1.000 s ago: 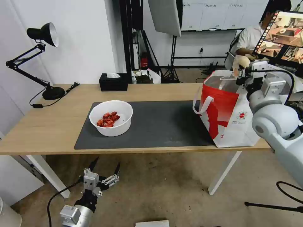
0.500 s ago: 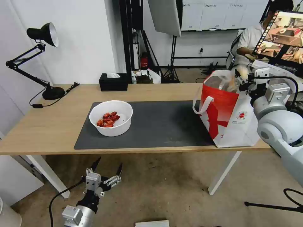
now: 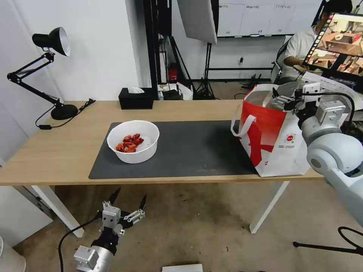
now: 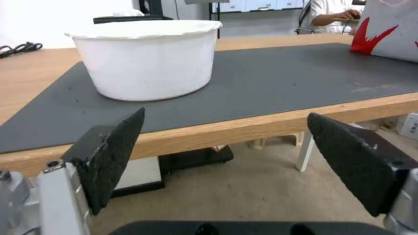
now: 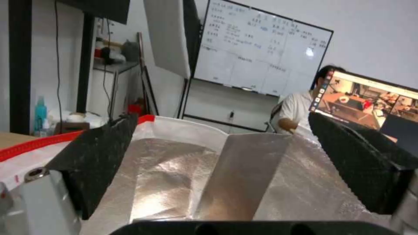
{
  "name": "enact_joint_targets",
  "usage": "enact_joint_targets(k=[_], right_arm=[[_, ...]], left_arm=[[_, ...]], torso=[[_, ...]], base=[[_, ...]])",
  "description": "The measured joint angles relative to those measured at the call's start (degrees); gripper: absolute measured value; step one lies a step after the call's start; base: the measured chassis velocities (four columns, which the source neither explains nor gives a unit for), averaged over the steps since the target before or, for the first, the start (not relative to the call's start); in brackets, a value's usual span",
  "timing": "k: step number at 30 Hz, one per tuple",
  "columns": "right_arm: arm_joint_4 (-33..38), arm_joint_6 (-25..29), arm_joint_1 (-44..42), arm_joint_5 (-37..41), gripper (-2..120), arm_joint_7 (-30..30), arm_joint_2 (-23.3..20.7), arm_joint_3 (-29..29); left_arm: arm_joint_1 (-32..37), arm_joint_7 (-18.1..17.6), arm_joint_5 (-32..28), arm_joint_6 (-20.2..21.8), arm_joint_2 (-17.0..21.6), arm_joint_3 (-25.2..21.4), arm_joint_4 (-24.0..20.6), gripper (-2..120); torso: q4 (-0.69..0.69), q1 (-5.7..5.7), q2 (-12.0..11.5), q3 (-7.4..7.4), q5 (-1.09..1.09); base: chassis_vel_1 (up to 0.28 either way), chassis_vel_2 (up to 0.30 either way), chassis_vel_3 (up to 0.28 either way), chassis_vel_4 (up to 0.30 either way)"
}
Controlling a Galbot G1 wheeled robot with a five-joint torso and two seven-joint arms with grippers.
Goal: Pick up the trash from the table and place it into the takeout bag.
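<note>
The left gripper [image 3: 126,206] hung a little higher than the table's [image 3: 56,151] near edge, out in front of it, its fingers spread wide with nothing between them. In the left wrist view the black pads [image 4: 115,153] pointed forward at the bowl [image 4: 146,57], which sat on the grey mat [image 3: 189,151] just beyond them. So the bowl [image 3: 133,141], with red scraps [image 3: 129,143] in it, lay ahead and slightly to the right of this gripper and close to it, far from the other arm. By my reading the left arm was much the nearer one for that piece, and it was already higher than the table edge.

The bag [image 3: 270,139] stood upright at the mat's right end. The right gripper [image 3: 281,101] was over its open mouth, the arm bent in from the right with its wrist roughly level. Its fingers were apart and empty, and the right wrist view looked between them at the foil lining [image 5: 209,176].
</note>
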Motion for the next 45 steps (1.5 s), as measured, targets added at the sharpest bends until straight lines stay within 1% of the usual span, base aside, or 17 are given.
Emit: enact_joint_targets(k=[6, 10, 12, 13, 16, 17, 19, 20, 21, 22, 24, 28, 30, 31, 34, 36, 45], right_arm=[[1.71, 0.47, -1.0, 1.88, 100, 0.08, 0.03, 1.36], [5.76, 1.48, -3.25, 5.65, 100, 0.08, -0.19, 3.12], [9.78, 2.04, -6.49, 8.51, 100, 0.04, -0.3, 5.01], [9.78, 2.04, -6.49, 8.51, 100, 0.04, -0.3, 5.01], [15.41, 3.87, -13.62, 9.76, 100, -0.74, 0.21, 7.66], [15.41, 3.87, -13.62, 9.76, 100, -0.74, 0.21, 7.66], [18.15, 4.45, -18.59, 9.61, 100, -1.01, 1.54, 9.17], [19.41, 4.55, -22.43, 8.73, 100, -1.89, 2.94, 10.75], [19.41, 4.55, -22.43, 8.73, 100, -1.89, 2.94, 10.75], [20.12, 4.62, -25.27, 7.66, 100, -2.73, 4.07, 11.77], [21.41, 5.77, -32.55, 3.46, 100, -5.24, 7.25, 13.77], [21.88, 7.52, -37.96, -0.22, 100, -7.17, 9.93, 14.57], [21.83, 11.54, -44.98, -4.78, 100, -8.92, 13.85, 14.67], [21.83, 11.54, -44.98, -4.78, 100, -8.92, 13.85, 14.67], [21.25, 14.38, -48.75, -7.65, 100, -9.86, 16.63, 14.33], [20.26, 16.84, -51.83, -10.28, 100, -10.5, 19.5, 13.86], [17.58, 19.54, -53.64, -14.31, 100, -11.38, 22.8, 11.95]], left_arm=[[0.07, 0.0, -0.05, 0.01, -0.01, -0.21, -0.23, 100], [0.18, 0.0, -0.07, 0.01, -0.1, -0.28, -0.45, 100], [0.22, -0.01, -0.08, 0.01, -0.2, -0.28, -0.58, 100], [0.22, -0.01, -0.08, 0.01, -0.2, -0.28, -0.58, 100], [0.17, 0.0, -0.08, 0.01, -0.56, -0.16, -0.67, 100], [0.17, 0.0, -0.08, 0.01, -0.56, -0.16, -0.67, 100], [0.17, 0.04, -0.08, 0.03, -0.83, -0.12, -0.65, 100], [0.2, 0.06, -0.07, 0.06, -0.87, -0.12, -0.65, 100], [0.2, 0.06, -0.07, 0.06, -0.87, -0.12, -0.65, 100], [0.2, 0.07, -0.07, 0.11, -0.88, -0.12, -0.64, 100], [0.13, 0.12, -0.07, 0.15, -0.87, -0.05, -0.48, 100], [-0.05, 0.08, -0.1, 0.2, -0.89, -0.01, -0.22, 100], [-0.29, -0.27, -0.3, 0.49, -0.93, 0.02, -0.09, 100], [-0.29, -0.27, -0.3, 0.49, -0.93, 0.02, -0.09, 100], [-0.53, -0.34, -0.43, 0.61, -0.89, 0.09, 0.03, 100], [-0.73, -0.4, -0.5, 0.69, -0.87, 0.24, 0.1, 100], [-0.56, -0.46, -0.53, 0.71, -0.84, 0.26, -0.24, 100]], torso=[[0.0, 0.0, 0.0, 0.0, 0.0], [0.0, 0.0, 0.0, 0.0, 0.0], [0.01, 0.0, 0.0, 0.0, -0.01], [0.01, 0.0, 0.0, 0.0, -0.01], [-0.01, 0.0, 0.0, 0.0, 0.01], [-0.01, 0.0, 0.0, 0.0, 0.01], [0.01, 0.0, 0.0, 0.0, -0.01], [0.02, 0.0, 0.0, 0.0, 0.0], [0.02, 0.0, 0.0, 0.0, 0.0], [0.0, 0.0, 0.0, -0.01, 0.0], [-0.01, 0.0, 0.0, -0.01, 0.01], [-0.01, 0.0, 0.0, -0.01, 0.0], [0.0, 0.0, 0.0, 0.0, -0.01], [0.0, 0.0, 0.0, 0.0, -0.01], [-0.02, -0.01, 0.0, -0.01, 0.0], [-0.01, 0.0, 0.0, -0.01, 0.0], [0.0, 0.0, 0.0, -0.01, -0.01]], base=[[0.0, 0.0, 0.0, 0.0], [0.0, 0.0, 0.0, 0.0], [0.0, 0.0, 0.0, 0.0], [0.0, 0.0, 0.0, 0.0], [0.0, 0.0, 0.0, 0.0], [0.0, 0.0, 0.0, 0.0], [0.0, 0.0, 0.0, 0.0], [0.0, 0.0, 0.0, 0.0], [0.0, 0.0, 0.0, 0.0], [0.0, 0.0, 0.0, 0.0], [0.0, 0.0, 0.0, 0.0], [0.0, 0.0, 0.0, 0.0], [0.0, 0.0, 0.0, 0.0], [0.0, 0.0, 0.0, 0.0], [0.0, 0.0, 0.0, 0.0], [0.0, 0.0, 0.0, 0.0], [0.0, 0.0, 0.0, 0.0]])
